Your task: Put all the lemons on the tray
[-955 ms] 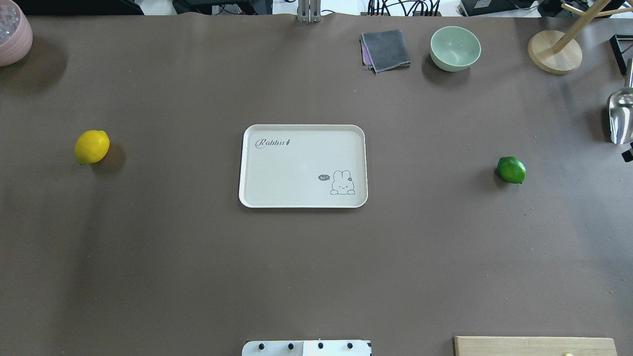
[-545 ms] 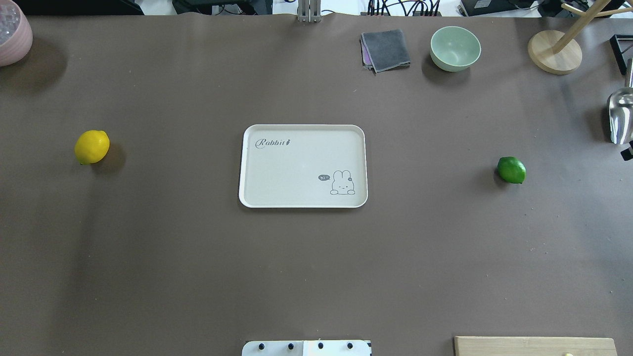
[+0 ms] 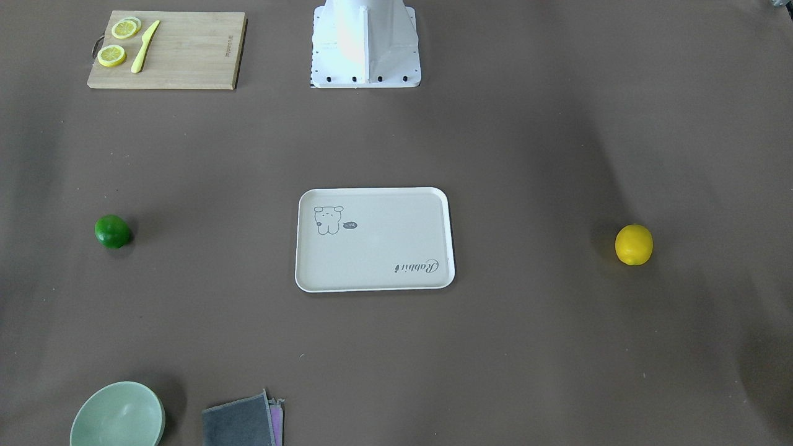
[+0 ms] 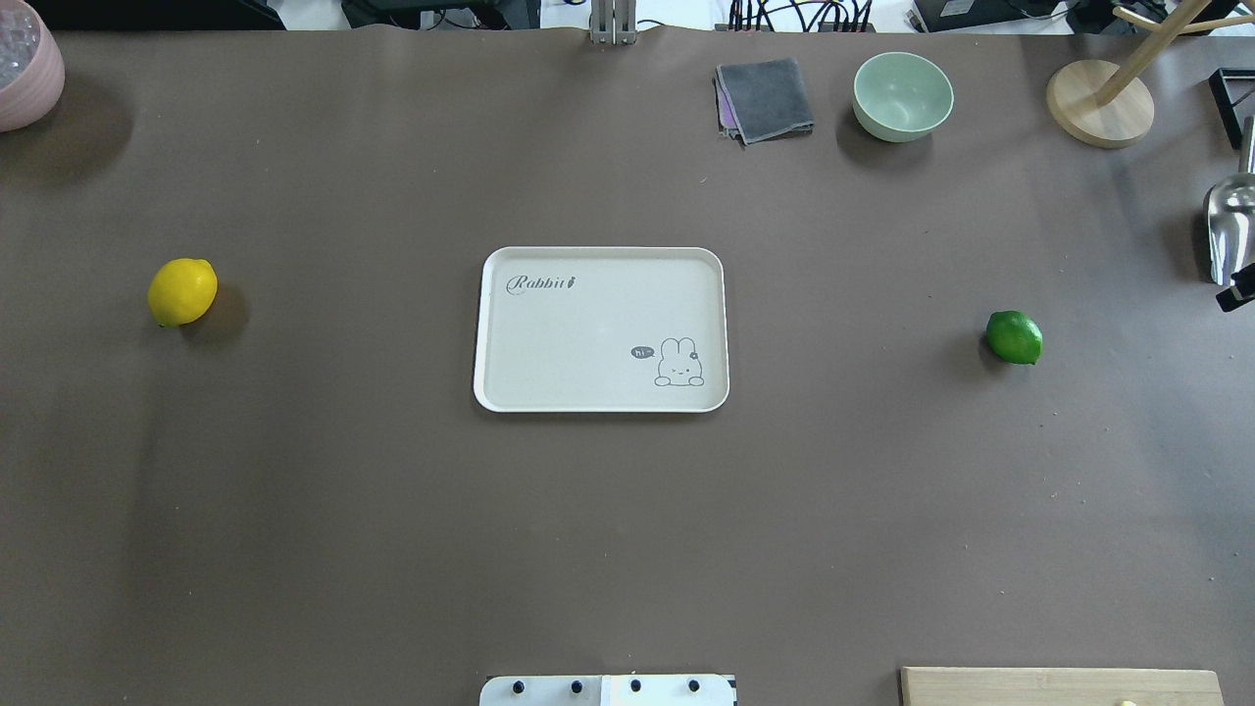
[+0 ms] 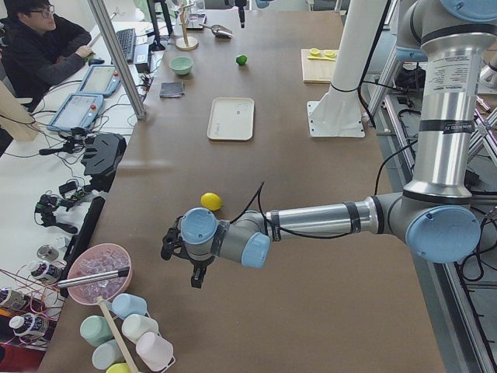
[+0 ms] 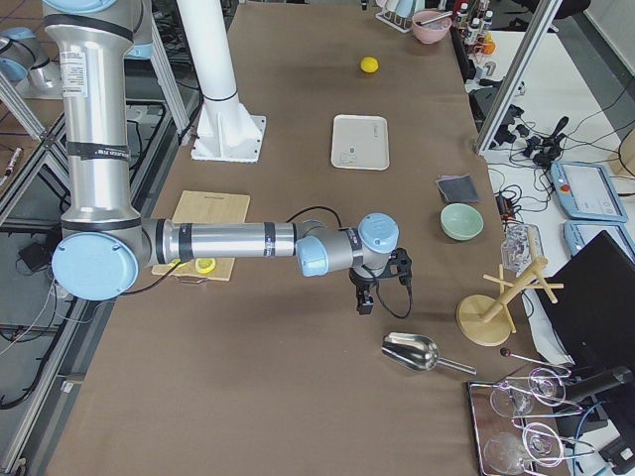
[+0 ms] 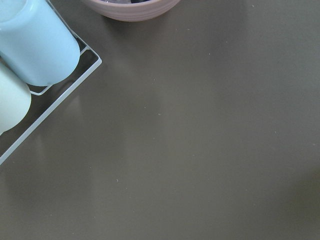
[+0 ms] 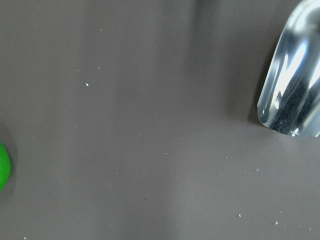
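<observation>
Nothing picked yet: bright yellow oval lemon (image 4: 182, 291) sat nr desk's left edge, glossy dark green lemon (image 4: 1014, 336) nr right edge, cream rectangular bear-print tray (image 4: 588, 333) mid-desk w/o fruit, prob. so each arm takes its own side; left gripper (image 5: 196, 273) & right gripper (image 6: 364, 300) hung over opposite desk ends, jaw state can't tell.

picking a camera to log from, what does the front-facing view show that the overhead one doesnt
Only the front-facing view shows the cutting board whole, with lemon slices and a yellow knife on it. Only the overhead view shows the pink bowl, the wooden stand and the metal scoop. Both show the empty tray, the yellow lemon and the green lemon either side of it, the green bowl and the grey cloth.
</observation>
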You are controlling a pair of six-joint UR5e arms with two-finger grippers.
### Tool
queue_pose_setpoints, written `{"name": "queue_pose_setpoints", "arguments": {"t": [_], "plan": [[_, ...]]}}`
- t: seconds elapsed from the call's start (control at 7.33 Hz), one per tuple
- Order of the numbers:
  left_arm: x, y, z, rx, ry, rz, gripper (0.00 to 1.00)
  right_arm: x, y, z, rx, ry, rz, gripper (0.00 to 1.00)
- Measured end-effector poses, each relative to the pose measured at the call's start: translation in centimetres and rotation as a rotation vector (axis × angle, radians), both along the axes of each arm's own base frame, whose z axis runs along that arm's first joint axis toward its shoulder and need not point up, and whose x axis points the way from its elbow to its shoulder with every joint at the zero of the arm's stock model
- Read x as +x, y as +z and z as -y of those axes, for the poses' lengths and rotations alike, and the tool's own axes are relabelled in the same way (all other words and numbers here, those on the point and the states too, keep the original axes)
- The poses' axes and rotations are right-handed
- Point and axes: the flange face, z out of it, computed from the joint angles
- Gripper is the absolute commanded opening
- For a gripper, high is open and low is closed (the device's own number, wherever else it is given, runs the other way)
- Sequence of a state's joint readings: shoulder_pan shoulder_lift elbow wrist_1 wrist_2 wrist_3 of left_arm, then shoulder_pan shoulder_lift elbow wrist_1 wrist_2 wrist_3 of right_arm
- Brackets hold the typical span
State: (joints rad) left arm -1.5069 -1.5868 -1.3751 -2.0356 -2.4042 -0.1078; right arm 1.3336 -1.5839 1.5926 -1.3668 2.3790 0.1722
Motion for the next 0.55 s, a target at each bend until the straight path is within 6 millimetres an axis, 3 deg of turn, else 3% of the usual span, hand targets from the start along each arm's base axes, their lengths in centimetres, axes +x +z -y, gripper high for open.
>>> {"name": "queue_pose_setpoints", "arguments": {"t": [0.27, 0.41, 0.55], "plan": [[0.5, -0.3, 0.1, 0.035, 0.006, -0.012, 0.99, 0.3, -0.2, -1.0, 0.005, 0.005, 0.003, 1.0], [2.2, -1.2, 1.0, 0.05, 0.034, -0.023, 0.99, 0.1, -0.6, -1.1, 0.005, 0.007, 0.014, 1.0], [5.2, -2.9, 2.3, 0.06, 0.074, -0.037, 0.99, -0.6, -1.1, -0.9, 0.001, -0.004, 0.035, 1.0]]}}
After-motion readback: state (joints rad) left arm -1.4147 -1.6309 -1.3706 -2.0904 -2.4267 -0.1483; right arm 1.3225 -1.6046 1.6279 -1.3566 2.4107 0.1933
